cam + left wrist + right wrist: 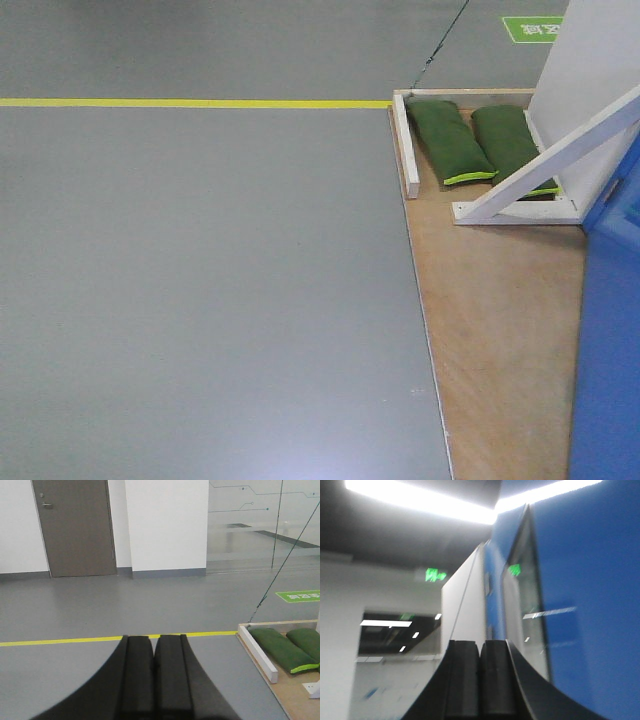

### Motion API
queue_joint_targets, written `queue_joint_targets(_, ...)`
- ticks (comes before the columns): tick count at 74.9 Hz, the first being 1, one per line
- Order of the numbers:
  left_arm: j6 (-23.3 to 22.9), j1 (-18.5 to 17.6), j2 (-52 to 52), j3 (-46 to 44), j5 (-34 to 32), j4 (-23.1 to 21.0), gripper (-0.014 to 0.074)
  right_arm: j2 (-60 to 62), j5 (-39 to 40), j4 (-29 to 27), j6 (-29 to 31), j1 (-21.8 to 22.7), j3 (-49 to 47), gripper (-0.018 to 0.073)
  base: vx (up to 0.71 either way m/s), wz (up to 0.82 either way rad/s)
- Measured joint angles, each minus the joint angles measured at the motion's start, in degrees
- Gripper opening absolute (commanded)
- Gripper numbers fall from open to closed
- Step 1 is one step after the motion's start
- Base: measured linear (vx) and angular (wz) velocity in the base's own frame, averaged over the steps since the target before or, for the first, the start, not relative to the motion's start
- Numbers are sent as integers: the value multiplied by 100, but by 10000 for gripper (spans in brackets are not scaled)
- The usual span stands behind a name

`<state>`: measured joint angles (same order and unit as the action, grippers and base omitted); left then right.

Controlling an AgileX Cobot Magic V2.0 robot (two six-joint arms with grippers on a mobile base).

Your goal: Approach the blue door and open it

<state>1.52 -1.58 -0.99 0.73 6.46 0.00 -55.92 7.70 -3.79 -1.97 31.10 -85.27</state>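
The blue door fills the right side of the blurred right wrist view as a glossy bright-blue panel. No handle or lock shows on it. My right gripper is raised beside it, to its left, with its black fingers pressed together and nothing between them. A blue panel also runs down the right edge of the front view, standing on the wooden platform. My left gripper points out over the grey floor, fingers shut and empty.
Two green sandbags lie at the platform's far end inside a white wooden frame. A white diagonal brace props a white wall panel. A yellow floor line crosses ahead. A grey room door stands far off.
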Motion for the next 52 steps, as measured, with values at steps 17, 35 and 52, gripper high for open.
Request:
queue_joint_targets(17,0,0,0,0,0,0,69,38,1056,-1058,0,1963,-194,-1,0,0)
queue_joint_targets(35,0,0,0,0,0,0,69,-194,1169,-2567,0,3882,-213,-1,0,0)
queue_joint_targets(52,0,0,0,0,0,0,69,-861,1180,-3162,0,5438,-213,-1,0,0)
